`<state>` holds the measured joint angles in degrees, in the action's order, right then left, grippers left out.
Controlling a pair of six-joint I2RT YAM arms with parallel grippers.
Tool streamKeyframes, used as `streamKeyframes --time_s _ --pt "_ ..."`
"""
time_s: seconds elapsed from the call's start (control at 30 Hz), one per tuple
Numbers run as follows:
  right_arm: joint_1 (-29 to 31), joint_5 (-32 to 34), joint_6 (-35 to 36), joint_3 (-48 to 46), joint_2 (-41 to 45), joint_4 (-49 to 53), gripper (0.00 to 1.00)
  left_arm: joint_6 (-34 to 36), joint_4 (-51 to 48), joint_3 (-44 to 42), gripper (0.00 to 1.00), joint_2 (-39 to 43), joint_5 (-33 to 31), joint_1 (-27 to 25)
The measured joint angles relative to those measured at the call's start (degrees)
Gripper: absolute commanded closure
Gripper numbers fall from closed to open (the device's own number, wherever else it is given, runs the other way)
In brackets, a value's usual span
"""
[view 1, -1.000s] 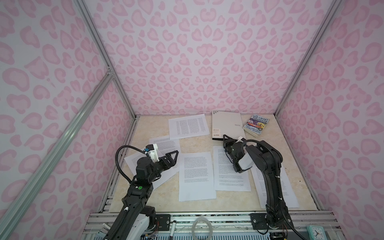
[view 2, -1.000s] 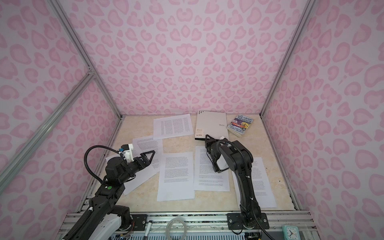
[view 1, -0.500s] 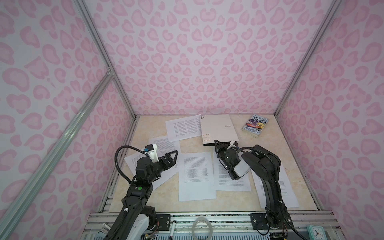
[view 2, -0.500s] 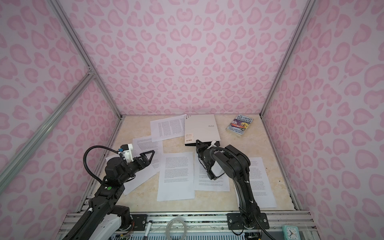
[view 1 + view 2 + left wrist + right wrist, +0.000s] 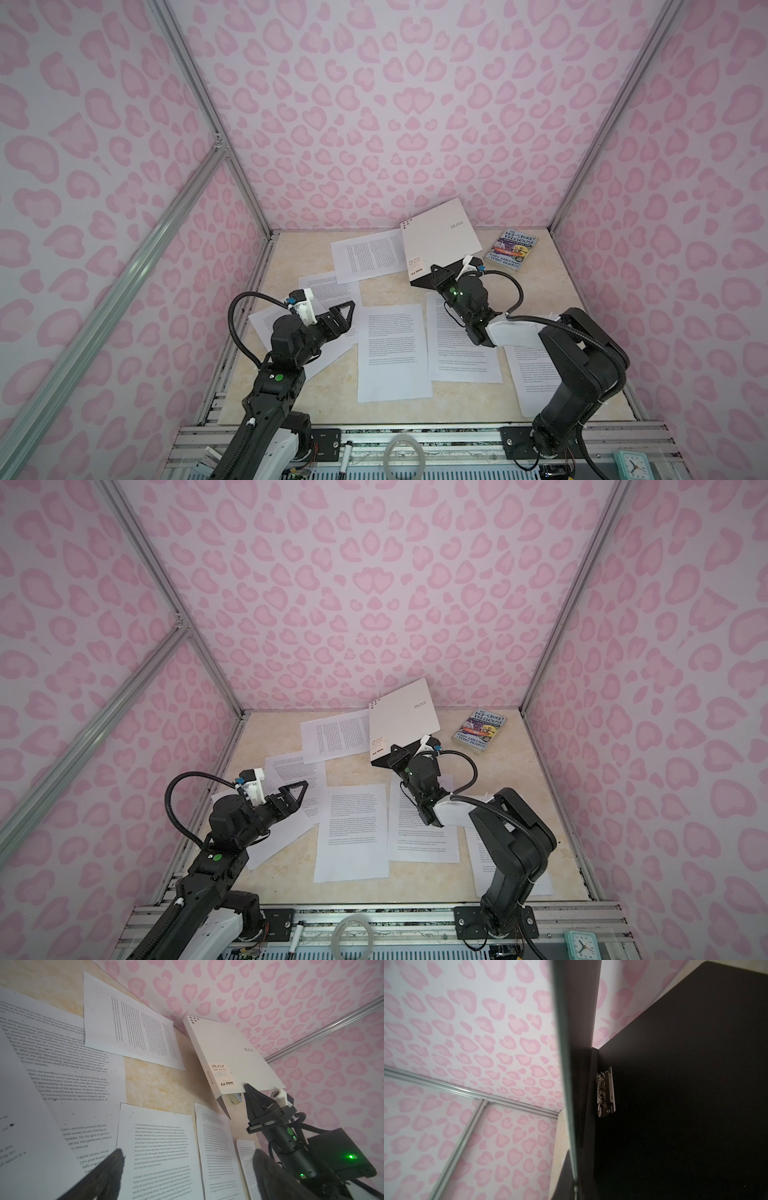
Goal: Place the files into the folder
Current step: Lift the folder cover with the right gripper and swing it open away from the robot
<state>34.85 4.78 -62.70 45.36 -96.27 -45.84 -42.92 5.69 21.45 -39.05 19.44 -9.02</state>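
Covering most of the beige tabletop [image 5: 395,286], the files [image 5: 392,349] lie flat and loose. One printed sheet is at the far side, two are mid-table, others sit under each arm, and some overlap at the left. None are in the folder [image 5: 440,237].

The folder is at the far side, right of centre. Its white RAY cover is lifted and tilted up toward the back wall, hinged at the spine on its left. The black back panel hangs down off the table. The raised cover's left edge overlaps the far sheet in both top views; I can't tell if they touch.

The right gripper [image 5: 436,272] is clamped on the cover's near edge, jaws pinched tight on the board. The right wrist view shows the cover edge-on beside the black interior [image 5: 685,1084].

The left gripper [image 5: 348,319] has its jaws spread wide and holds nothing. It hangs over the left-hand sheets, pointing toward the folder.

The Treehouse paperback [image 5: 512,250] lies flat near the folder's right, not touching it.

The metal spine clip [image 5: 606,1093] is visible inside with nothing clipped in it.
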Motion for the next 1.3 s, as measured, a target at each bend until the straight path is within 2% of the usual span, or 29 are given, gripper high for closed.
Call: streamKeyframes --time_s 0.13,0.27,0.43,0.53,0.77,1.03,1.23,1.3 --pt "4.1 7.0 14.9 5.2 6.0 16.0 1.0 0.6 -2.0 1.0 0.04 0.3 -2.0 0.0" --pt "10.3 16.5 31.0 9.8 7.9 24.3 1.0 1.0 -4.3 2.0 0.04 -0.2 -3.8 0.0" --pt "17.3 28.5 46.3 9.3 5.9 26.2 1.0 1.0 -6.3 2.1 0.04 -0.5 -4.7 0.0" --pt "19.4 33.6 52.0 9.6 3.6 25.7 1.0 1.2 -6.5 2.2 0.04 -0.5 -5.4 0.0" --pt "25.6 44.2 63.4 10.7 -1.9 21.6 1.0 1.6 -7.7 2.6 0.05 -1.1 -6.4 0.0" --pt "27.6 48.9 70.0 10.8 -6.0 15.7 1.0 1.6 -8.6 2.9 0.04 -1.1 -6.4 0.0" --pt "29.0 50.0 72.4 9.5 -8.4 12.7 1.0 1.7 -9.1 3.0 0.05 -0.7 -7.1 0.0" --pt "29.4 50.3 72.8 9.4 -9.2 12.5 0.95 1.7 -9.1 3.0 0.05 -0.7 -7.3 0.0"
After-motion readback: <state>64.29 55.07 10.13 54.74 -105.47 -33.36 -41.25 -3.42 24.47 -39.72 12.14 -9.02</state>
